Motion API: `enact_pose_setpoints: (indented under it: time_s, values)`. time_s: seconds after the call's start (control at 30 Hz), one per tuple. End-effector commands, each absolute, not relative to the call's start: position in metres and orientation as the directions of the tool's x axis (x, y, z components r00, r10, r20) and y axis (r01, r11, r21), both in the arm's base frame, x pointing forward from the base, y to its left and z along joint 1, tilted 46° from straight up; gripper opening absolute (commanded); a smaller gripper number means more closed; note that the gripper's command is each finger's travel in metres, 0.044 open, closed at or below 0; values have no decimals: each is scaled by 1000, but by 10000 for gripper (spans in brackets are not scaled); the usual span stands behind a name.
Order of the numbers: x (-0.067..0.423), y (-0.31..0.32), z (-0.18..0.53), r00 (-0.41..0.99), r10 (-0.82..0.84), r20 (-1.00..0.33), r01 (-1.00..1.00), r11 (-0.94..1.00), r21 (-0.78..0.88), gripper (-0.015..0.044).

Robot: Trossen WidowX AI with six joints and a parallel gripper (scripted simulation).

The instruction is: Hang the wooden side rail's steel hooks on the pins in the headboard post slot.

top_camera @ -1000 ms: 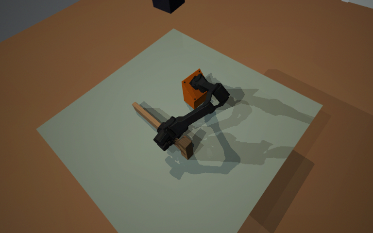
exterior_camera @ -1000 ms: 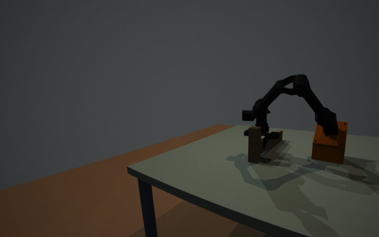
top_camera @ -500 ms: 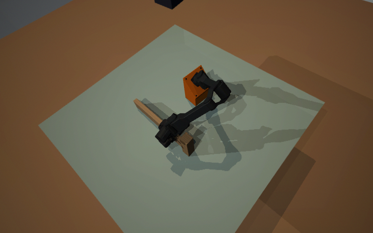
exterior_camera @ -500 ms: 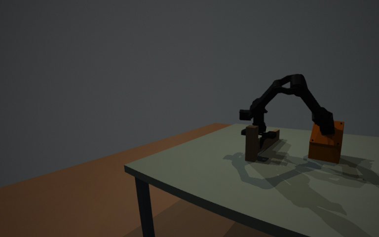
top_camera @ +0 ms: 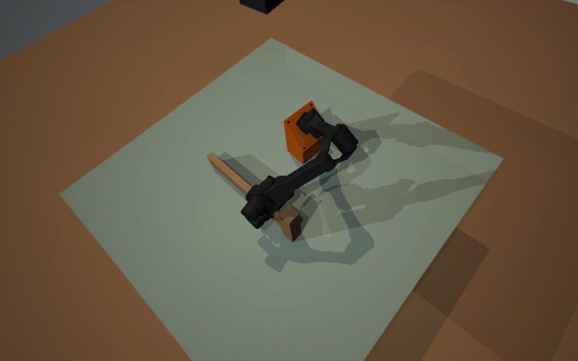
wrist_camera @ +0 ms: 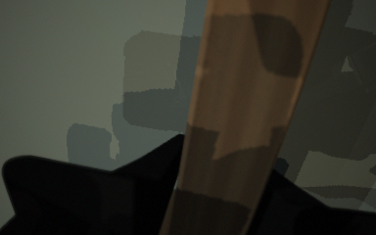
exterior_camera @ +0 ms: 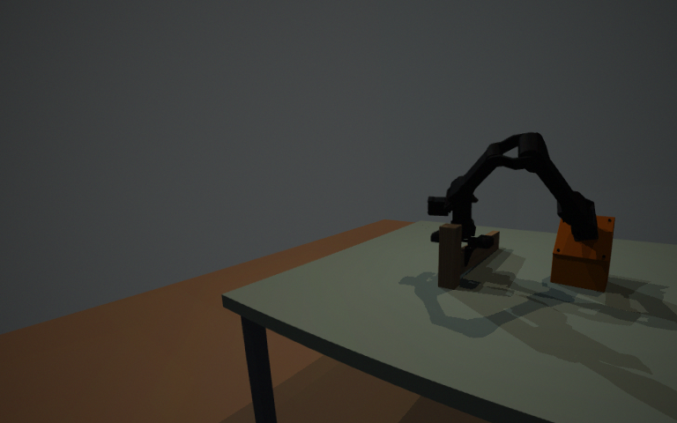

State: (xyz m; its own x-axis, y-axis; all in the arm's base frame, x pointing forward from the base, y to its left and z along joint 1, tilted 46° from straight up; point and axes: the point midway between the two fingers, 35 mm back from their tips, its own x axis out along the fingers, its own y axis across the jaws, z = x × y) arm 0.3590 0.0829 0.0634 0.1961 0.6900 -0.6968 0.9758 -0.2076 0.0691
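The wooden side rail (top_camera: 229,171) (exterior_camera: 489,248) (wrist_camera: 250,98) is a long light-brown plank, running from the post toward the left back in the top view. The headboard post (top_camera: 293,229) (exterior_camera: 448,259) is a short brown block standing upright on the table. My gripper (top_camera: 268,211) (exterior_camera: 467,244) (wrist_camera: 208,145) points down and is shut on the rail, near its post end, with one finger on each side. The rail's near end is close to the post. The hooks, slot and pins are hidden or too small to tell. I cannot tell whether the far end touches the table.
The orange block (top_camera: 294,139) (exterior_camera: 578,271) stands behind the post, with the arm's base on its sloped face. The arm arches from there to the rail. The pale green table (top_camera: 170,255) (exterior_camera: 349,308) has its edges well away from the rail.
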Motion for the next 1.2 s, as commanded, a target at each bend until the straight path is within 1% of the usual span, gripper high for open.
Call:
enact_pose_setpoints:
  time_s: [0.0, 0.97, 1.17]
  values:
    - [360, 83, 65, 203, 694, -691, 975, -211, 74, 0]
    - [361, 86, 61, 203, 694, -691, 975, -211, 74, 0]
    - [360, 85, 61, 197, 691, -696, 975, -209, 68, 157]
